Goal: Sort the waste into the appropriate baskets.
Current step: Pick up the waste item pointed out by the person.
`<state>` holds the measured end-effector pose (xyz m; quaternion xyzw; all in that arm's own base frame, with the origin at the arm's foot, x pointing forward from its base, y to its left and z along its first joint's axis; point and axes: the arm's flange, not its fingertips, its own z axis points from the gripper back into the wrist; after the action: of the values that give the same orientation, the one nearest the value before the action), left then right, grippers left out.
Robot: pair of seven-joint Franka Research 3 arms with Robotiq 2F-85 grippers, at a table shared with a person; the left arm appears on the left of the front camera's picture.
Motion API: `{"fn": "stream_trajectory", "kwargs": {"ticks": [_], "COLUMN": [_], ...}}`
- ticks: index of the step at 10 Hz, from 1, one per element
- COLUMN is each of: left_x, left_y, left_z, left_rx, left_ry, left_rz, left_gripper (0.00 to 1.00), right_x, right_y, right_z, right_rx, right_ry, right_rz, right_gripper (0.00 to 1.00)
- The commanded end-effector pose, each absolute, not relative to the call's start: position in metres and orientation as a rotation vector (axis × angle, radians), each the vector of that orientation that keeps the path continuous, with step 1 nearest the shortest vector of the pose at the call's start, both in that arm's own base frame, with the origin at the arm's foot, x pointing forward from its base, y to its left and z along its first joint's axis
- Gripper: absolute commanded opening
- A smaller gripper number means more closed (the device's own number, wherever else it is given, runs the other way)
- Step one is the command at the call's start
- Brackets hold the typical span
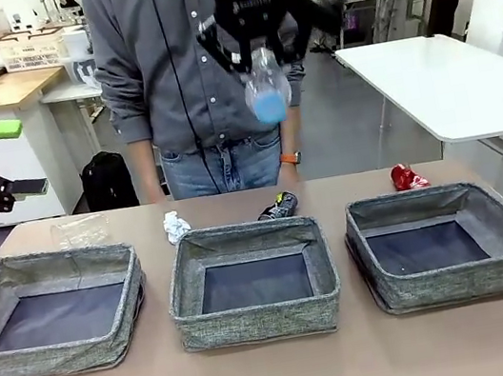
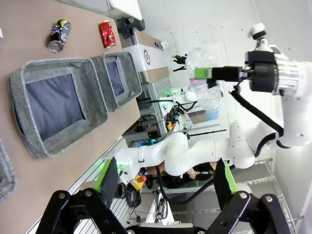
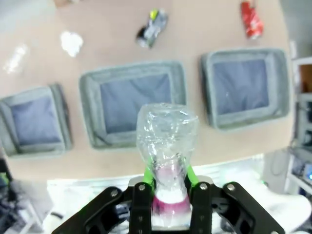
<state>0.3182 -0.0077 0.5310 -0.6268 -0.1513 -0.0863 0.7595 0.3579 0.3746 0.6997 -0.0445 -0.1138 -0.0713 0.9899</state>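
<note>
My right gripper (image 1: 255, 56) hangs high above the middle of the table, shut on a clear plastic bottle (image 1: 266, 89) with a pinkish label (image 3: 165, 146). The bottle is over the front part of the middle basket (image 3: 131, 70). Three grey woven baskets stand in a row, all with bare dark bottoms: left (image 1: 43, 266), middle (image 1: 245, 237), right (image 1: 427, 200). Behind them lie a clear cup (image 1: 80, 231), a white paper ball (image 1: 176, 227), a crushed black can (image 1: 279, 206) and a crushed red can (image 1: 407, 177). My left gripper (image 1: 19, 157) is open, off the table's left side (image 2: 165, 180).
A person in a grey shirt (image 1: 183, 64) stands at the far edge behind the middle basket, one hand by the black can. A white table (image 1: 446, 83) stands at the back right. The strip of table (image 1: 282, 371) in front of the baskets is bare.
</note>
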Motion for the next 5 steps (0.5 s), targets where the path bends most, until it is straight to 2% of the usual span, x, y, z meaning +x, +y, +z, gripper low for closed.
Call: {"fn": "stream_trajectory", "kwargs": {"ticks": [1, 3, 4, 5], "left_x": [0.319, 0.319, 0.319, 0.319], "left_y": [-0.008, -0.008, -0.008, -0.008], "left_z": [0.533, 0.533, 0.533, 0.533], "left_rx": [-1.383, -1.383, -1.383, -1.383], "left_ry": [-0.347, -0.347, -0.347, -0.347], "left_rz": [-0.208, -0.208, -0.208, -0.208], "left_gripper": [1.0, 1.0, 1.0, 1.0], "right_x": [0.366, 0.361, 0.367, 0.368], "right_y": [0.392, 0.4, 0.392, 0.391], "right_z": [0.724, 0.734, 0.739, 0.741], "right_rx": [-0.155, -0.161, -0.049, -0.042], "right_ry": [-0.323, -0.364, -0.329, -0.33], "right_rz": [-0.216, -0.169, -0.164, -0.169], "right_gripper": [0.25, 0.25, 0.25, 0.25]}}
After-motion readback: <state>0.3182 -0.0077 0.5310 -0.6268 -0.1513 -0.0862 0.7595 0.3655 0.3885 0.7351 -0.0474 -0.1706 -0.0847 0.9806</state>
